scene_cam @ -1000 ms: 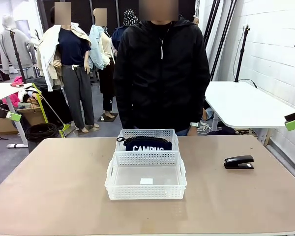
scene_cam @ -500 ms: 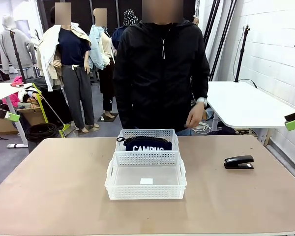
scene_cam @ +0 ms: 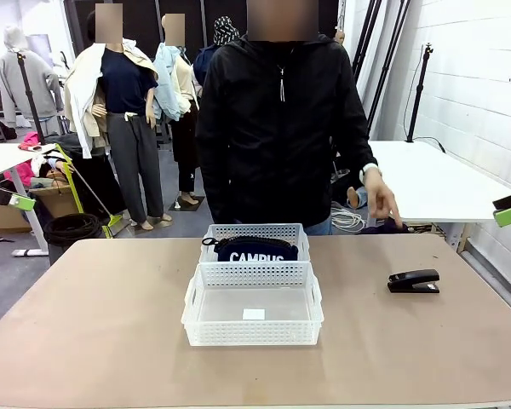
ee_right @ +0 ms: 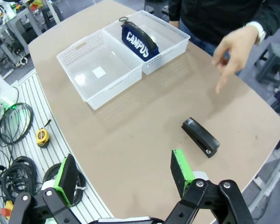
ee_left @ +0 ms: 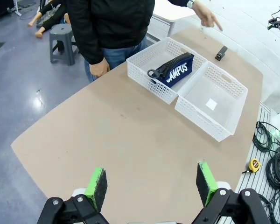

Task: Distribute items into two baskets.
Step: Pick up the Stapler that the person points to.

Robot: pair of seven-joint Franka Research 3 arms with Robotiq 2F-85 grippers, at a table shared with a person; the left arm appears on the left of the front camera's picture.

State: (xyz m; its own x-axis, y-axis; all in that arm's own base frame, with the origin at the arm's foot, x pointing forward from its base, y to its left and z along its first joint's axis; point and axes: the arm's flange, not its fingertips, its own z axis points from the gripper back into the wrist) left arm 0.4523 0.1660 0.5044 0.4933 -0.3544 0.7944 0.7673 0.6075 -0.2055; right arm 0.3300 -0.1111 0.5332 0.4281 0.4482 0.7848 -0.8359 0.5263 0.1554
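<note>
Two white mesh baskets stand end to end mid-table. The far basket point(scene_cam: 254, 233) holds the navy "CAMPUS" pouch point(scene_cam: 257, 250); the near basket point(scene_cam: 252, 319) holds just a small white label. The same pouch point(ee_left: 175, 70) point(ee_right: 141, 41) lies in its basket in both wrist views. The black stapler point(scene_cam: 413, 280) point(ee_right: 200, 136) point(ee_left: 221, 52) lies on the table to the right. The person's hand point(scene_cam: 383, 201) point(ee_right: 229, 51) reaches out above and beyond the stapler, finger pointing down. My left gripper point(ee_left: 150, 184) and right gripper point(ee_right: 123, 176) hang open and empty, high off the table's two sides.
The tan table point(scene_cam: 94, 324) has wide bare areas left and right of the baskets. The person stands at the far edge. Cables and a yellow tape measure point(ee_right: 42, 136) lie on a slatted metal platform by the table's side. A white table point(scene_cam: 426, 179) stands beyond at the right.
The person's hand has risen from the table's far edge and swung out to the right, toward the stapler. Both grippers stayed still.
</note>
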